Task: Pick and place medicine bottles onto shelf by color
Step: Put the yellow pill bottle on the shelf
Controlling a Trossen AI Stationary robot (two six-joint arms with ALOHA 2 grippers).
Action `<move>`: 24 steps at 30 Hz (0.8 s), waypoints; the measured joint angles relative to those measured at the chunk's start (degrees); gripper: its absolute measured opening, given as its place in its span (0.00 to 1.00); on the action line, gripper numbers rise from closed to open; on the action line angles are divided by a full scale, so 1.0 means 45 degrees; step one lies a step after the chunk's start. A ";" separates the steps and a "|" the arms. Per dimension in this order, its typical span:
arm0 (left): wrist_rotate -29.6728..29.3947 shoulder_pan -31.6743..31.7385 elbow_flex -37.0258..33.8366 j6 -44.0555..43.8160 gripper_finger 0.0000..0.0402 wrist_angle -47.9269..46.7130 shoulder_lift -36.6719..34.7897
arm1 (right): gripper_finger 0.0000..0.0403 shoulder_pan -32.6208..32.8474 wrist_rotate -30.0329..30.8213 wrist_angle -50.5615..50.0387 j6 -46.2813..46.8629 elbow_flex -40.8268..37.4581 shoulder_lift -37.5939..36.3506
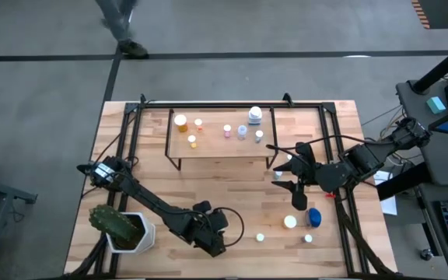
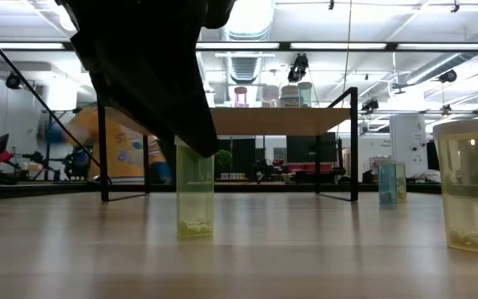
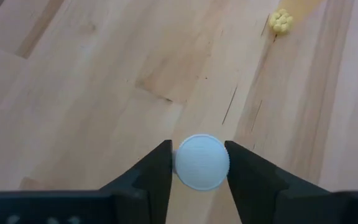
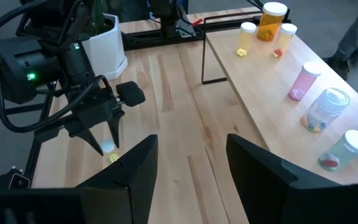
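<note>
My left gripper (image 1: 211,236) points down near the table's near edge, shut on a small pale-yellow bottle (image 2: 195,195) with a white cap. The bottle also shows in the right wrist view (image 4: 109,148). My right gripper (image 1: 288,175) is open and empty by the right end of the shelf (image 1: 220,152). The shelf carries several bottles: orange ones (image 1: 180,121) at its left, pink and pale ones (image 1: 228,130) toward its right. More bottles stand on the table at the near right: white-capped ones (image 1: 290,222) and a wider blue one (image 1: 314,216). My left gripper pinches the bottle's round white cap (image 3: 202,162) between its two fingers, one on each side. The fingers come from above, pointing down. The bottle stands upright below them, and its base (image 2: 195,232) appears to rest on the table.
A white pot with a green cactus (image 1: 123,229) stands at the near left, beside my left arm. A large yellowish bottle (image 2: 471,183) and a pale blue one (image 2: 387,183) show in the low view. A person walks beyond the table's far edge (image 1: 119,23).
</note>
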 joint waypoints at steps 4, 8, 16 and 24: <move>0.0029 0.0005 0.0000 -0.0197 0.25 -0.0019 -0.0062 | 0.45 0.0000 0.0000 0.0029 0.0002 0.0000 0.0000; 0.0110 0.0100 0.0229 -0.0380 0.24 -0.0375 -0.0393 | 0.45 -0.0002 0.0000 0.0041 0.0003 0.0000 0.0000; 0.0287 0.1663 0.1035 -0.0648 0.25 -0.3883 -0.2728 | 0.45 -0.0005 -0.0009 0.0056 -0.0015 -0.0005 0.0000; -0.0636 0.4944 0.0939 -0.0671 0.25 -0.7326 -0.6547 | 0.45 -0.0005 -0.0007 0.0340 -0.0017 -0.0005 0.0000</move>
